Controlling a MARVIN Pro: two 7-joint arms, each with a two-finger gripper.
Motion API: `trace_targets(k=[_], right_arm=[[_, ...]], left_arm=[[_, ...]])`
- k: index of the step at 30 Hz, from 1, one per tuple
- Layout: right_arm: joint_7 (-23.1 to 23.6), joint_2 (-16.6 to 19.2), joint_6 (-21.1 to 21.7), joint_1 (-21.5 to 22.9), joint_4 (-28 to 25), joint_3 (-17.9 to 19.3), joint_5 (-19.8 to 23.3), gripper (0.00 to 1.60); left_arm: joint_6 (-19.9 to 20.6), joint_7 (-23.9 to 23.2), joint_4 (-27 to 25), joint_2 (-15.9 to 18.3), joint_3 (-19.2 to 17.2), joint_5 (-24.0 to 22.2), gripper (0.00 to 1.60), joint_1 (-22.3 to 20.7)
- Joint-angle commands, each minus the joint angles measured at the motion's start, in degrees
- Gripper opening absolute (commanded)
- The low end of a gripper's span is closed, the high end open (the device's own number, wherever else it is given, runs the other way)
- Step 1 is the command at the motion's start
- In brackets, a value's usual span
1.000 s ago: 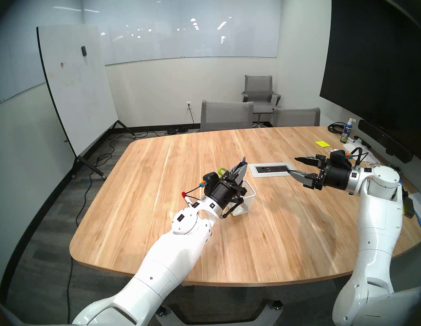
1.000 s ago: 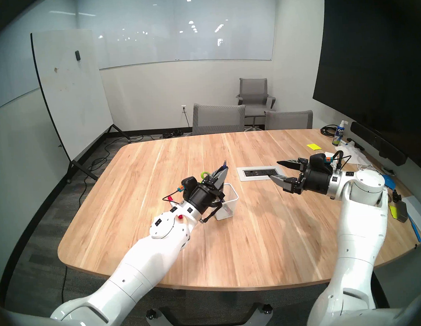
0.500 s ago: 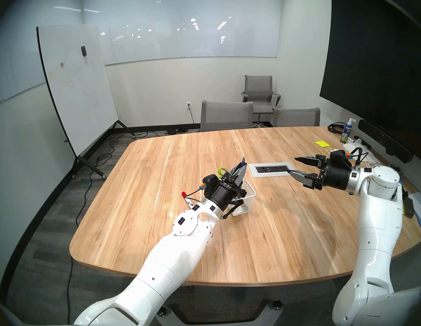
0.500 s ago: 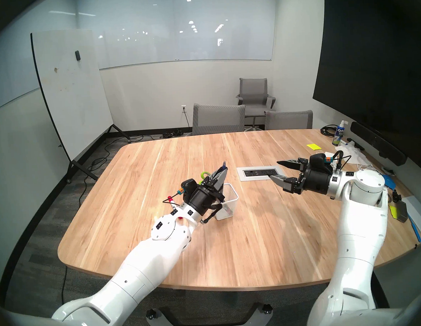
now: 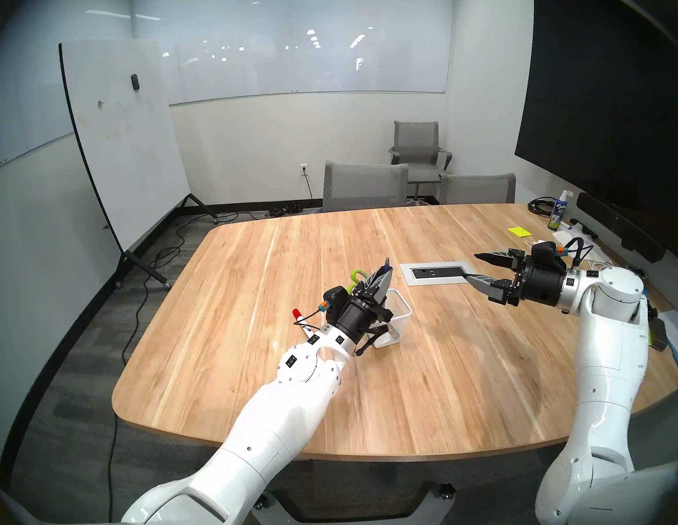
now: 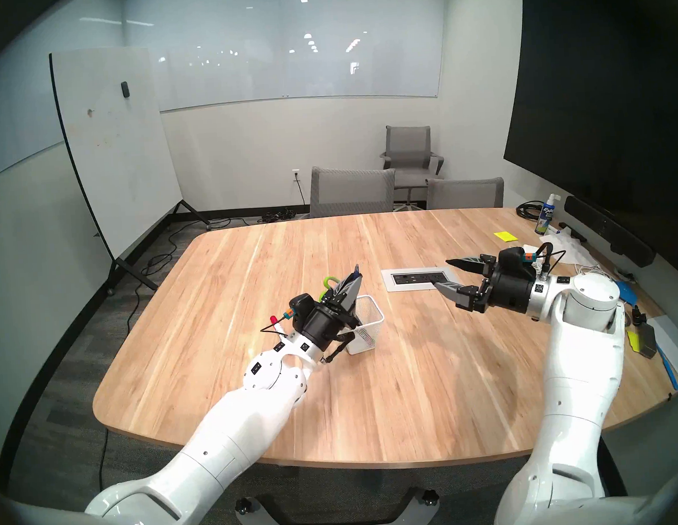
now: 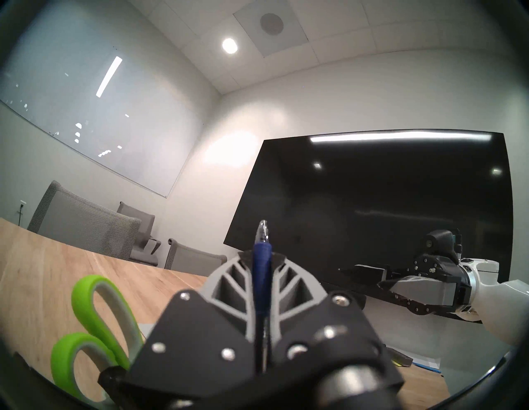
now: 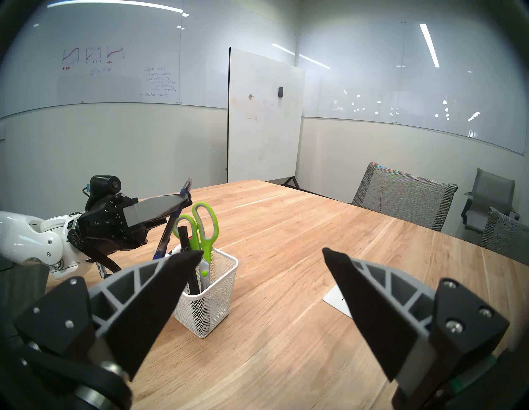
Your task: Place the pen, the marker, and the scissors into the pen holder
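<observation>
Since the pen (image 8: pixel 171 229) hangs slanted with its lower end at the rim of the pen holder (image 8: pixel 211 303), where the scissors (image 8: pixel 204 226) and a black marker (image 8: pixel 187 257) already stand, I judge the step wants the shaft tipped nearer upright over the free corner before it is let go. Clamped on that pen, the left gripper (image 7: pixel 262 257) has its fingers together around the blue barrel. Well apart to the side, the right gripper (image 8: pixel 262 254) hovers with jaws wide and empty.
</observation>
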Motion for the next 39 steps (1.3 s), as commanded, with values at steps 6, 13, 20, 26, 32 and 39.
trace_targets(k=[6,13,20,26,32,39], right_arm=[[-0.1,0.1,0.0,0.8,-1.0,-0.1,0.4,1.60],[-0.1,0.1,0.0,0.8,-1.0,-0.1,0.4,1.60],[-0.1,0.1,0.0,0.8,-1.0,-0.1,0.4,1.60],[-0.1,0.1,0.0,0.8,-1.0,-0.1,0.4,1.60],[-0.1,0.1,0.0,0.8,-1.0,-0.1,0.4,1.60],[-0.1,0.1,0.0,0.8,-1.0,-0.1,0.4,1.60]], left_arm=[[-1.6,-0.6,-0.1,-0.9,-0.7,-0.2,0.00,-2.0],[-1.3,-0.6,-0.8,-0.8,-1.0,-0.3,0.00,-2.6],[-2.1,-1.0,0.9,-1.8,-0.6,-0.2,0.00,-2.7],[-2.8,-1.3,1.6,-2.1,-0.5,-0.2,0.00,-2.9],[-3.6,-1.6,2.2,-2.1,-0.4,-0.2,0.00,-2.6],[-4.6,-2.7,4.1,-2.4,-0.2,-0.6,0.00,-2.5]])
